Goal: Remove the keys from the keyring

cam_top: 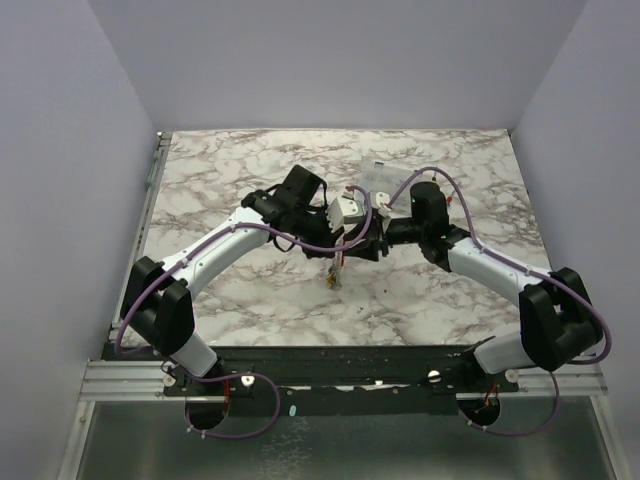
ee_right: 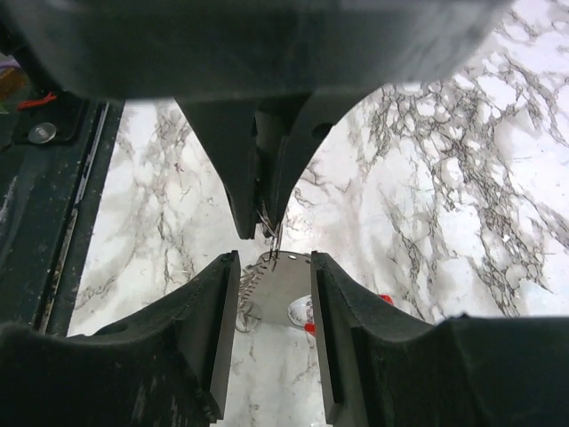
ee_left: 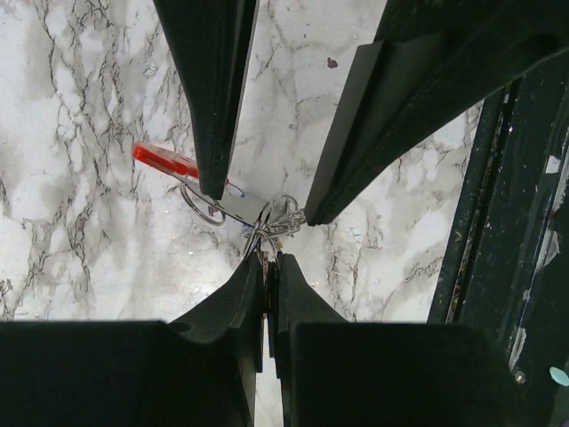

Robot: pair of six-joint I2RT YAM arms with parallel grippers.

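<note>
A marble-patterned table (cam_top: 250,300) stands between plain grey walls (cam_top: 60,150). The left arm (cam_top: 225,245) and right arm (cam_top: 490,262) both bend inward over its middle, wrists meeting tip to tip. The left gripper (ee_left: 268,260) is pinched tight on the thin wire keyring (ee_left: 258,238). Straight ahead of its tips, the right gripper (ee_left: 262,205) straddles the keys (ee_left: 284,213) and a flat silvery tag (ee_left: 242,206). Its jaws are half apart, and I cannot tell whether they press. A red piece (ee_left: 164,160) juts out past one right finger.
</note>
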